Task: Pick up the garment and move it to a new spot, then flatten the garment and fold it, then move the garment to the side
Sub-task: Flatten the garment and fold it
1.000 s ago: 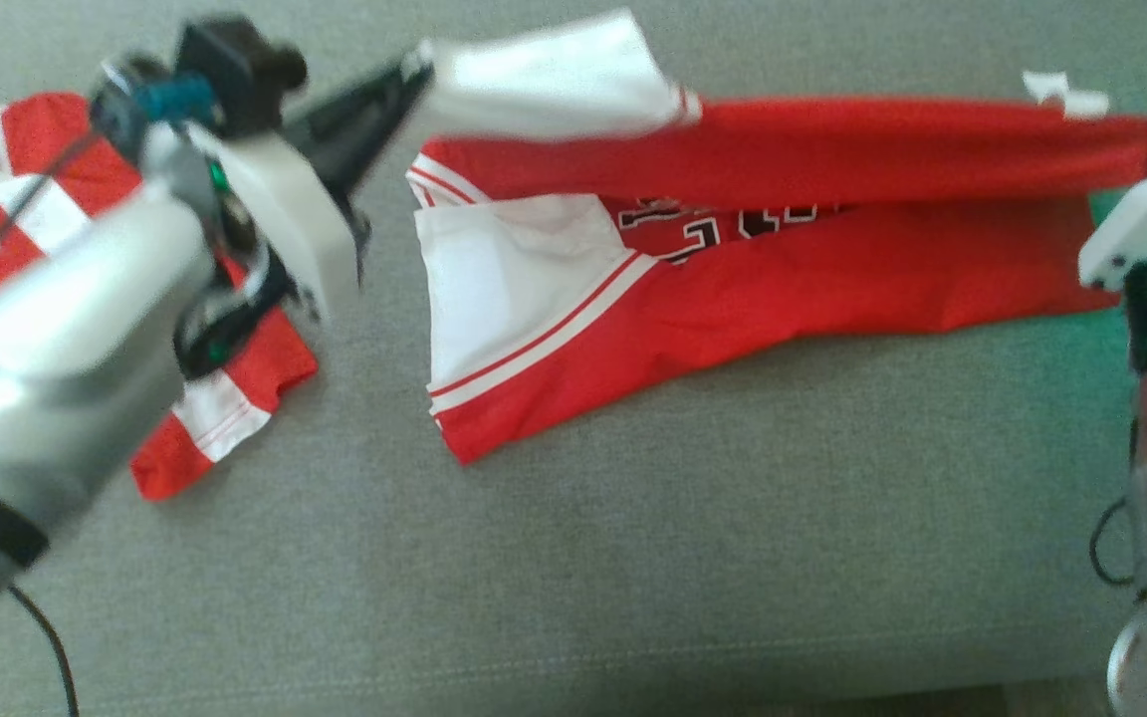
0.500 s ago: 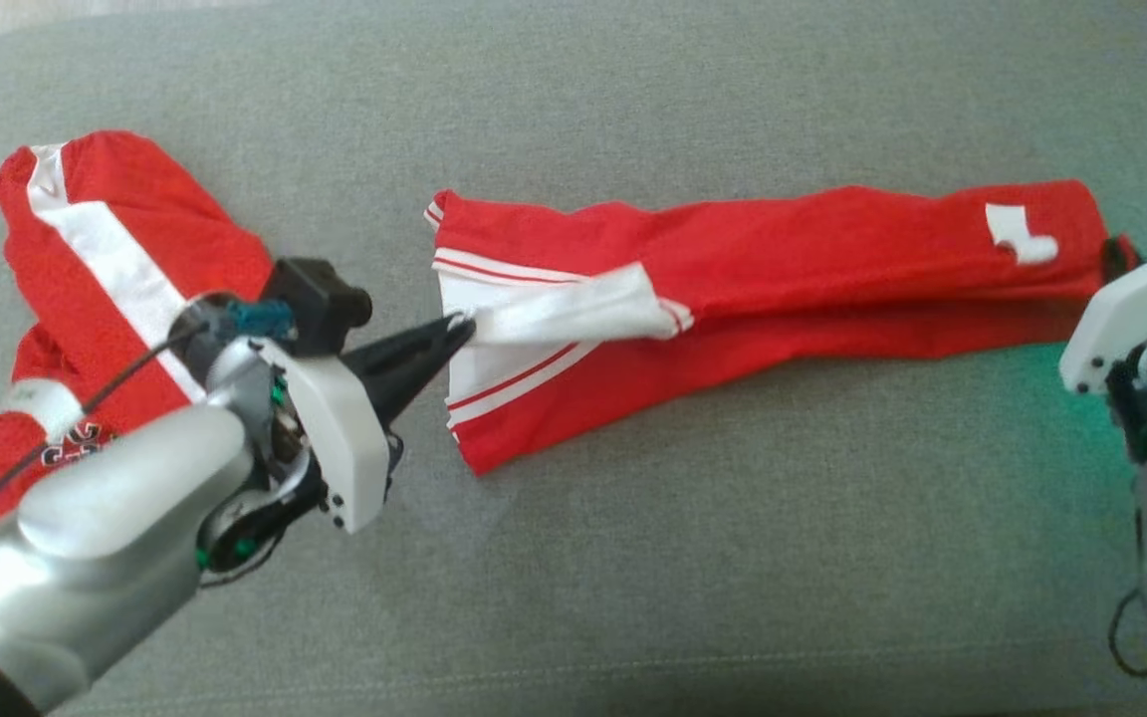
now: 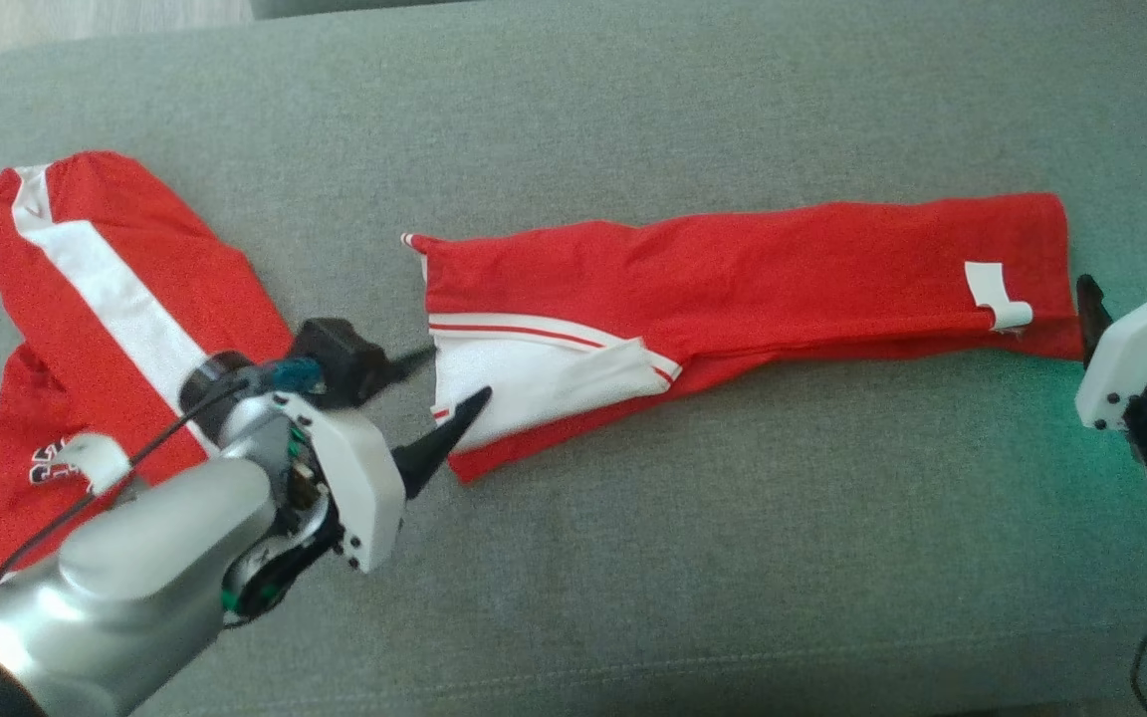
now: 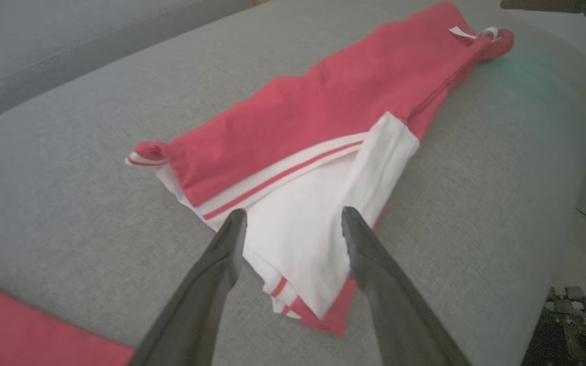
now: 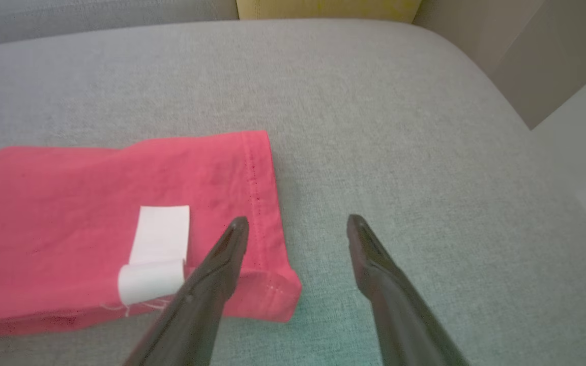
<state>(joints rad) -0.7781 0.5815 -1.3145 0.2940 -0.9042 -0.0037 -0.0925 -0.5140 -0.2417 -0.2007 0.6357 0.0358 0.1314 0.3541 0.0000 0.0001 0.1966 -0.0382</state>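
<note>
1. Lying stretched across the middle of the grey sofa cushion (image 3: 633, 558), the red garment (image 3: 783, 269) is seen doubled lengthwise into a long narrow strip, with its white-panelled end toward the left and its labelled hem toward the right.
2. The garment is gripped by neither pincer. The left pincer (image 3: 459, 370) is spread and poised at the white end. The right pincer (image 5: 298, 219) is spread as well, with one finger over the hem corner and the other over bare cushion.
3. The move to a new spot and the flattening are judged done, and a first lengthwise fold is judged made.
4. Crosswise folds of the strip appear to be left, as does the shift to the side.
5. A second red-and-white garment (image 3: 115, 299) is seen rumpled at the far left, apart from the strip.
</note>
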